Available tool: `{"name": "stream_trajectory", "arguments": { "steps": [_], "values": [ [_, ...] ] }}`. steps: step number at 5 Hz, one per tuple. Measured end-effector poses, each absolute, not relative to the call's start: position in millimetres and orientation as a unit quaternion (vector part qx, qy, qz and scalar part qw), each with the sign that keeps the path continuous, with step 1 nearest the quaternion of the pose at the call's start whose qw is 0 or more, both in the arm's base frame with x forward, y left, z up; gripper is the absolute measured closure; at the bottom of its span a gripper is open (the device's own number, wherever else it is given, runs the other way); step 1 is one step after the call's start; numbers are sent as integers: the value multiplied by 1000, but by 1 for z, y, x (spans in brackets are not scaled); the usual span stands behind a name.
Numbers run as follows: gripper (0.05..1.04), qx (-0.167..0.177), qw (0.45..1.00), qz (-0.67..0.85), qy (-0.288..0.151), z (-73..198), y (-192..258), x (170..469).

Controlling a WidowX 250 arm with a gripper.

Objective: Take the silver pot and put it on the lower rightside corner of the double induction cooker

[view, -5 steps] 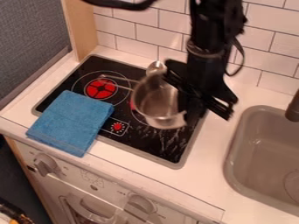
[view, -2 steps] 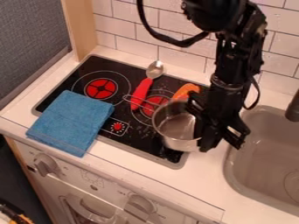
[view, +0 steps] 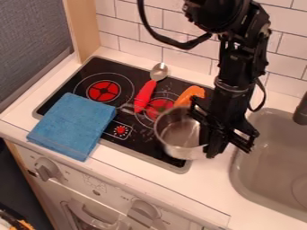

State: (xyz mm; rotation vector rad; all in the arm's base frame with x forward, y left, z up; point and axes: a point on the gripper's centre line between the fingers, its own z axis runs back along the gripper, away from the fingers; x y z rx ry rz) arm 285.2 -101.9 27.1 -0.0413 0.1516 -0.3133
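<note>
On a clock face laid over the cooker (view: 174,165), with 12 at the top of the camera view, the pot (view: 174,141) is seen at about 4 o'clock, in the lower right part. Its opening is turned up toward the camera, and its handle (view: 133,108) is pointed toward 10 o'clock, with its end near the towel (view: 73,126). Whether the pot's base is fully rested on the cooker cannot be told. The gripper (view: 217,144) is placed at the pot's 3 o'clock side, right at the rim, below the arm (view: 231,81), which is hung down from 12 o'clock of the view. How far the gripper is opened cannot be told, but the rim is held by it. A spoon (view: 144,96) is laid at 1 o'clock on the cooker, its red handle directed toward the centre and its silver bowl toward the wall (view: 180,60). An orange object (view: 190,94) is seen at 2 o'clock, just beyond the pot and partly hidden. A red burner mark (view: 103,91) is shown at 10 to 11 o'clock. The blue towel is spread at 8 o'clock, over the cooker's edge. The sink (view: 240,173) is set off to 4 o'clock, in the counter (view: 207,193).
</note>
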Motion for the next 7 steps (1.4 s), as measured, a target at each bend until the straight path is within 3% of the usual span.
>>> {"name": "stream_trajectory", "arguments": {
  "steps": [2, 3, 4, 5, 6, 7],
  "values": [
    [970, -34, 992, -99, 72, 31, -104, 275],
    [788, -47, 993, -72, 76, 31, -102, 276],
    [500, -51, 993, -66, 78, 30, -101, 275],
    [202, -42, 993, -95, 50, 39, -99, 278],
    [75, -30, 992, -121, -1, 52, -98, 277],
    [79, 1, 993, -115, -19, 56, -89, 277]
  ]
}}
